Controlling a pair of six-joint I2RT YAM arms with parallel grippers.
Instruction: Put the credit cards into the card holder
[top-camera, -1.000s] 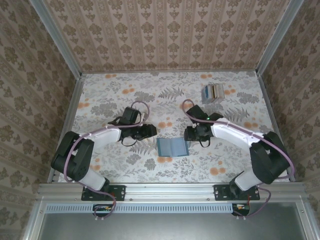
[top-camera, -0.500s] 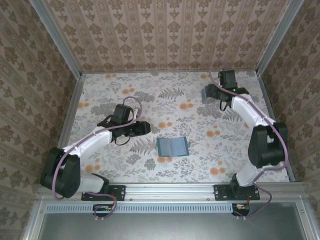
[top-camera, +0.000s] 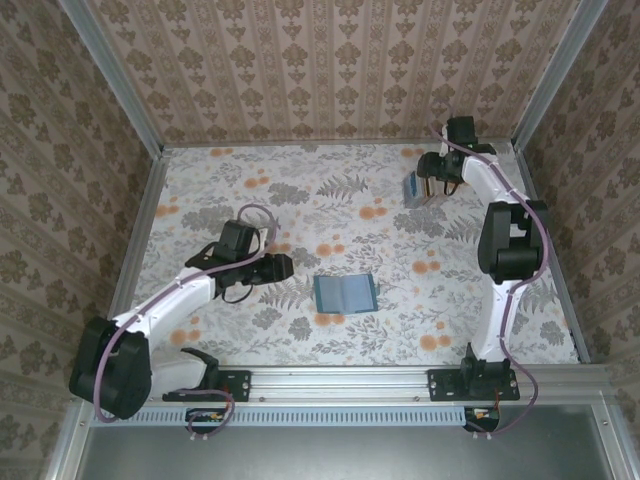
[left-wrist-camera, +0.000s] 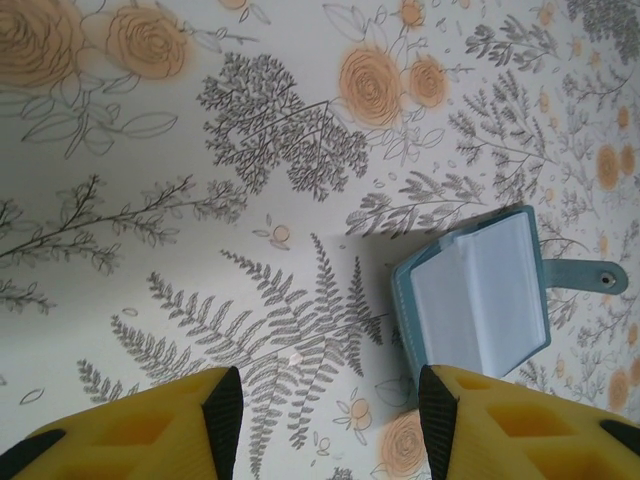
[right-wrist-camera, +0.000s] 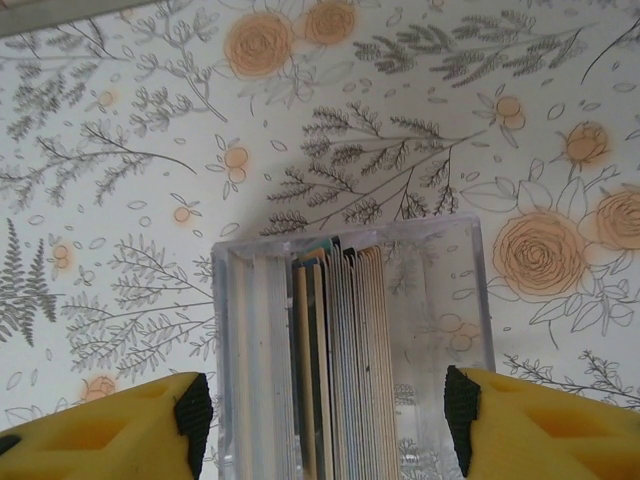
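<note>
The card holder (top-camera: 345, 293) lies open and flat at mid-table, teal outside and pale grey-blue inside; in the left wrist view the card holder (left-wrist-camera: 480, 295) sits just ahead and to the right of my fingers. My left gripper (top-camera: 283, 267) (left-wrist-camera: 330, 425) hangs open over bare cloth to the left of it, holding nothing. The credit cards (right-wrist-camera: 345, 350) stand on edge, packed in a clear plastic box (right-wrist-camera: 455, 300) at the back right (top-camera: 414, 188). My right gripper (top-camera: 430, 180) (right-wrist-camera: 327, 420) is open, its fingers straddling that box from above.
The table wears a floral cloth (top-camera: 300, 200) and is fenced by metal rails and patterned walls. The card box stands close to the back right corner (top-camera: 515, 145). A strap with a snap (left-wrist-camera: 600, 278) sticks out from the card holder's side.
My right arm has swung from beside the card holder out to the back right and now hovers over the card box. The left gripper has drawn back a little to the left.
</note>
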